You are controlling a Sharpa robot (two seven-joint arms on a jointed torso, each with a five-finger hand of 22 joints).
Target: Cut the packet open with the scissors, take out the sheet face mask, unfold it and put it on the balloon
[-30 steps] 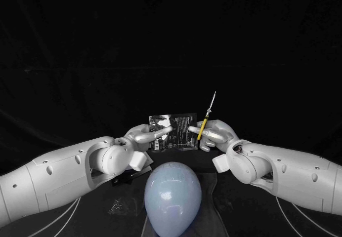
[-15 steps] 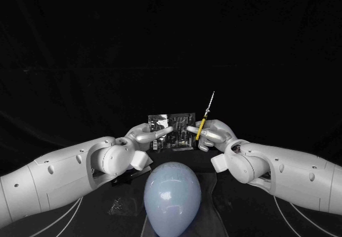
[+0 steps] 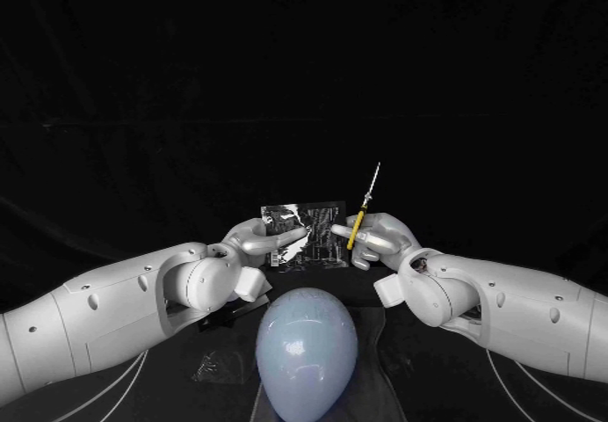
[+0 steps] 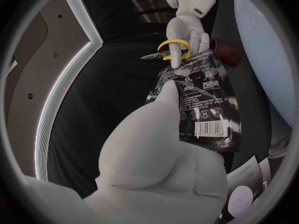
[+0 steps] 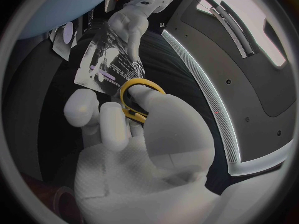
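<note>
My left hand [image 3: 264, 241] holds a dark printed packet [image 3: 306, 235] upright above the table, just beyond the pale blue balloon [image 3: 306, 350]. In the left wrist view the packet [image 4: 202, 103] is held by that hand's [image 4: 165, 149] fingers. My right hand [image 3: 379, 239] grips yellow-handled scissors [image 3: 364, 208] right beside the packet's right edge, blades pointing up. The right wrist view shows the yellow handle loop [image 5: 138, 98] around the fingers of that hand [image 5: 134, 134], with the packet [image 5: 106, 64] just beyond it.
A crumpled clear wrapper [image 3: 215, 365] lies on the table left of the balloon. A brown stand [image 4: 225, 53] shows near the balloon in the left wrist view.
The packet and scissors have barely moved; both hands keep their hold.
</note>
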